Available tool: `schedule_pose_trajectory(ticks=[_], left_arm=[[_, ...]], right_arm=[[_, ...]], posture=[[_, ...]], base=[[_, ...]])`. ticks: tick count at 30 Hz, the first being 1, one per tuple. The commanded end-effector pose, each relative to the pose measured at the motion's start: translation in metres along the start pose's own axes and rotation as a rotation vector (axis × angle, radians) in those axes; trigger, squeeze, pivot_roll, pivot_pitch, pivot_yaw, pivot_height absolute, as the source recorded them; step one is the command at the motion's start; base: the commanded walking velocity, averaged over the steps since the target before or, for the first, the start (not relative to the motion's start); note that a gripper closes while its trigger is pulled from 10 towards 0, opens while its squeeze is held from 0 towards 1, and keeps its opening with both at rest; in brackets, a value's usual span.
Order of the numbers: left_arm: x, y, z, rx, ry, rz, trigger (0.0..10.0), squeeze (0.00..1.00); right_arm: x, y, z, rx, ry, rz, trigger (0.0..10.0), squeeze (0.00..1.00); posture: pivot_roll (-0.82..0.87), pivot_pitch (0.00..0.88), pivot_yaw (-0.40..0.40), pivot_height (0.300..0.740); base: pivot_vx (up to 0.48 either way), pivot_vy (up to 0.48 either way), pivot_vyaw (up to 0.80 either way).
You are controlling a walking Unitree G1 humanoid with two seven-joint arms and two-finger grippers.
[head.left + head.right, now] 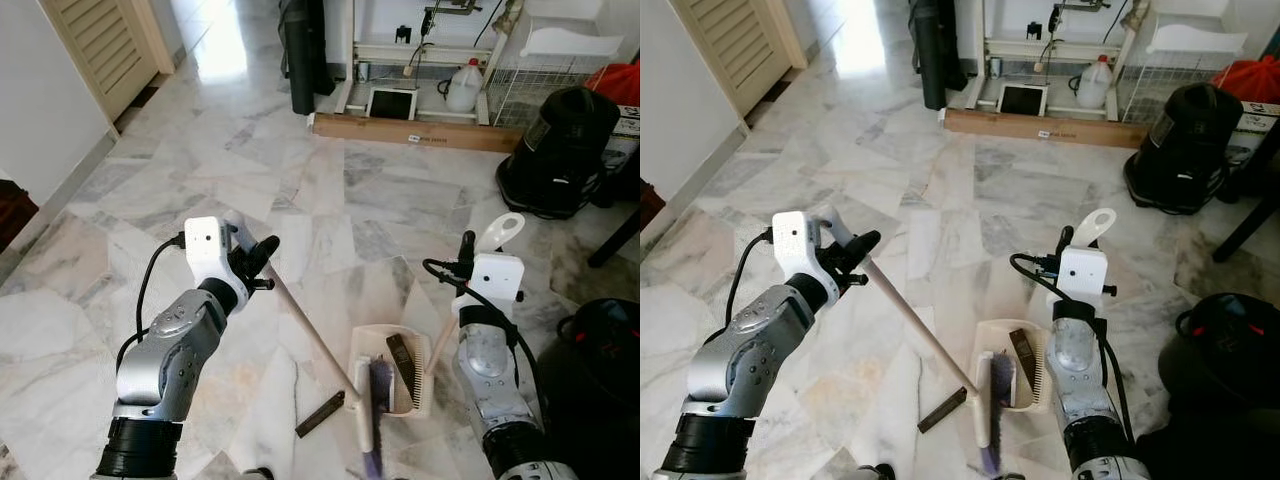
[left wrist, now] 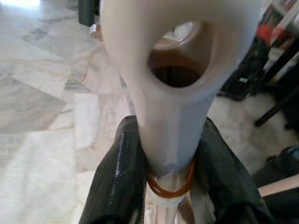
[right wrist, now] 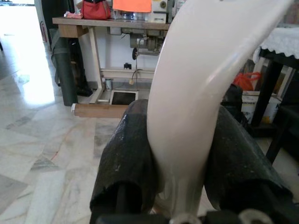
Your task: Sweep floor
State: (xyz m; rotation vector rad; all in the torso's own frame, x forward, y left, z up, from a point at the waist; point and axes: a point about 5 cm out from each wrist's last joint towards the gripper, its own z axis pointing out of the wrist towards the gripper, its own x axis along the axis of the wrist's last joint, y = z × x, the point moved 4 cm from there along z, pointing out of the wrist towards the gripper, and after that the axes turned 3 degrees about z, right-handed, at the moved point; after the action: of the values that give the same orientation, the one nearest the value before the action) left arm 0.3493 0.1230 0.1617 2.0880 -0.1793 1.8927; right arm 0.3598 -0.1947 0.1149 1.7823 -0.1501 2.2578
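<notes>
On marble floor: dustpan holding dark debris.
Left gripper: clamped on broom handle.
Right gripper: clamped on dustpan handle.

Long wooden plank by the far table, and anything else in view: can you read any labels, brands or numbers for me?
Wooden plank: a small white label, print too small to read.
White jug: no legible label.
Black vacuum cleaner: no readable brand.
Nothing else carries legible text.

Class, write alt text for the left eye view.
On a marble floor, the left claw holds a broom handle and the right claw a dustpan handle; the broom head rests in the dustpan.
</notes>
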Motion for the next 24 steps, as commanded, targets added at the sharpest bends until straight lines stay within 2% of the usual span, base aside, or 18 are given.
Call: schedule_pose_trajectory(ticks=[1,3,5,6,9,11,12,14,18,19,21,22,23,24], left_arm=[[-0.008,-0.018,-0.003,0.085,-0.037,0.08,10.0,0.0],[-0.006,-0.022,-0.004,0.107,-0.036,0.157,10.0,0.0],[-0.005,-0.022,-0.004,0.112,-0.034,0.168,10.0,0.0],[-0.002,-0.025,-0.005,0.129,-0.027,0.217,10.0,0.0],[0.002,-0.03,-0.005,0.157,-0.005,0.223,10.0,0.0],[0.005,-0.032,-0.006,0.168,0.0,0.297,10.0,0.0],[0.01,-0.032,-0.006,0.174,0.03,0.309,10.0,0.0],[0.013,-0.03,-0.006,0.17,0.052,0.291,10.0,0.0],[0.033,-0.03,-0.01,0.185,0.189,0.199,10.0,0.0],[0.037,-0.034,-0.013,0.213,0.219,0.238,10.0,0.0],[0.035,-0.037,-0.016,0.226,0.222,0.279,10.0,0.0],[0.028,-0.038,-0.018,0.238,0.22,0.326,10.0,0.0],[0.028,-0.038,-0.018,0.238,0.22,0.326,10.0,0.0],[0.022,-0.036,-0.019,0.229,0.206,0.377,10.0,0.0]], right_arm=[[0.018,-0.001,0.008,0.001,0.078,0.006,10.0,0.0],[0.018,0.0,0.008,0.001,0.079,0.005,10.0,0.0],[0.018,0.0,0.008,0.0,0.079,0.004,10.0,0.0],[0.018,0.0,0.008,0.0,0.08,0.003,10.0,0.0],[0.018,0.0,0.008,0.001,0.08,0.003,10.0,0.0],[0.018,0.0,0.008,0.001,0.08,0.003,10.0,0.0],[0.018,0.0,0.008,0.002,0.079,0.002,10.0,0.0],[0.018,0.0,0.008,0.002,0.079,0.002,10.0,0.0],[0.017,-0.002,0.008,0.009,0.075,0.007,10.0,0.0],[0.017,-0.004,0.007,0.021,0.072,0.015,10.0,0.0],[0.016,-0.007,0.007,0.037,0.069,0.013,10.0,0.0],[0.016,-0.01,0.006,0.049,0.069,0.028,10.0,0.0],[0.016,-0.01,0.006,0.049,0.069,0.028,10.0,0.0],[0.015,-0.01,0.005,0.038,0.053,0.068,10.0,0.0]], posture=[[0.08,0.148,0.054,0.74],[0.08,0.149,0.053,0.74],[0.08,0.149,0.053,0.74],[0.08,0.151,0.053,0.74],[0.08,0.151,0.052,0.74],[0.08,0.152,0.052,0.74],[0.08,0.151,0.052,0.74],[0.08,0.152,0.052,0.74],[0.08,0.151,0.052,0.74],[0.08,0.151,0.053,0.74],[0.08,0.152,0.054,0.74],[0.09,0.152,0.053,0.74],[0.09,0.152,0.053,0.74],[0.08,0.152,0.055,0.74]], base=[[0.0,0.0,0.0],[0.0,0.0,0.0],[0.0,0.0,0.0],[0.0,0.0,0.0],[0.0,0.0,0.0],[0.0,0.0,0.0],[0.0,0.0,0.0],[0.0,0.0,0.0],[0.0,0.0,0.0],[0.0,0.0,0.0],[0.0,0.0,0.0],[0.0,0.0,0.0],[0.0,0.0,0.0],[0.0,0.0,0.0]])
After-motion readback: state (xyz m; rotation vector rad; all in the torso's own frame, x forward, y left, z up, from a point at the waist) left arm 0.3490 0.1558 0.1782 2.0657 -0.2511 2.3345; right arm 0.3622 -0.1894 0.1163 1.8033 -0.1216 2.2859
